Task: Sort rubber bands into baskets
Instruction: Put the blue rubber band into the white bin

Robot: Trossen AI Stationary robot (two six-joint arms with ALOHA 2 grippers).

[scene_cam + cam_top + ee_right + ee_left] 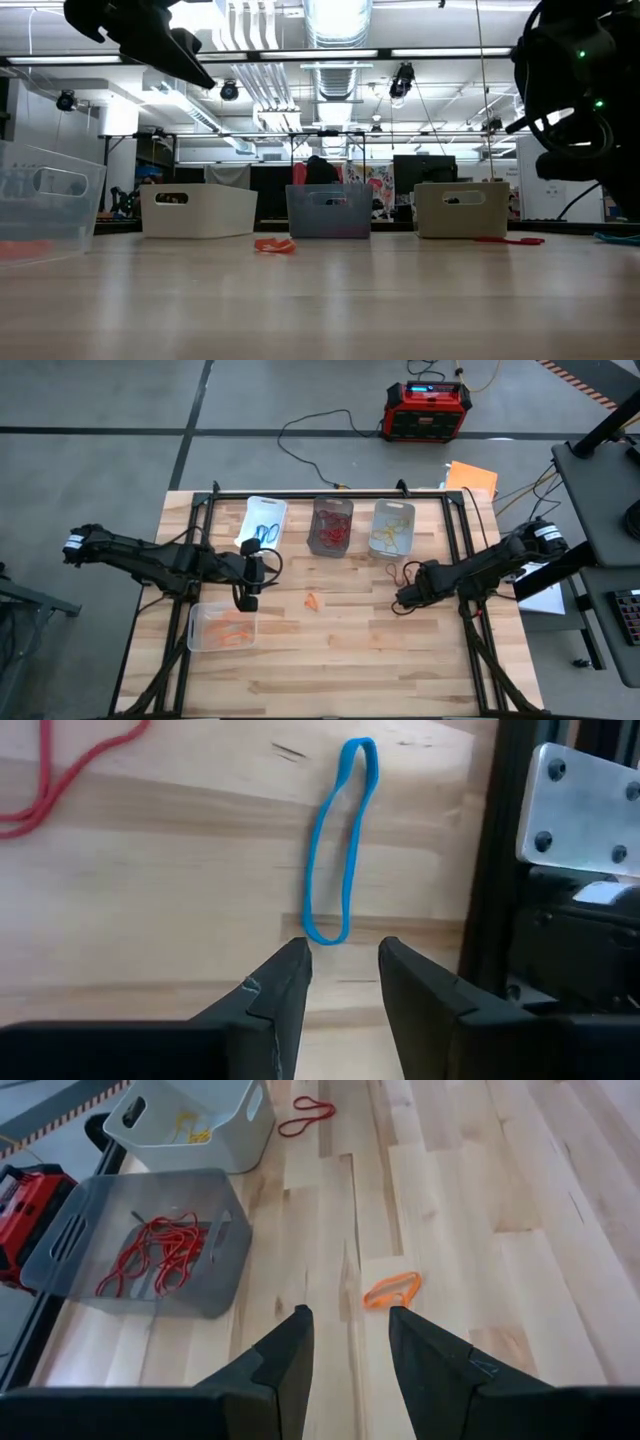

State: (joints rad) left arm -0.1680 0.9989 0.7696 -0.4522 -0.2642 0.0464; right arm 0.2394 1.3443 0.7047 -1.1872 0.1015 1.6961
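Baskets: white basket [264, 520], dark basket [331, 525] and a light grey basket [392, 527] stand in a row along the table's [330, 660] far side; a clear basket [222, 626] sits apart near the left edge.
Contents: blue bands in the white one, red bands [160, 1255] in the dark one, yellowish bands in the light grey one, orange bands in the clear one.
Loose bands: orange band [391, 1290] on the bare wood mid-table; red band [306, 1116] lies beside the light grey basket; blue band [338, 840] lies by the right frame rail.
Left gripper [347, 1338]: above the clear basket's far corner, fingers partly apart, nothing between them; the orange band lies just ahead of its tips.
Right gripper [343, 965]: low over the table's right side, fingers partly apart and empty, tips just short of the blue band's near end.
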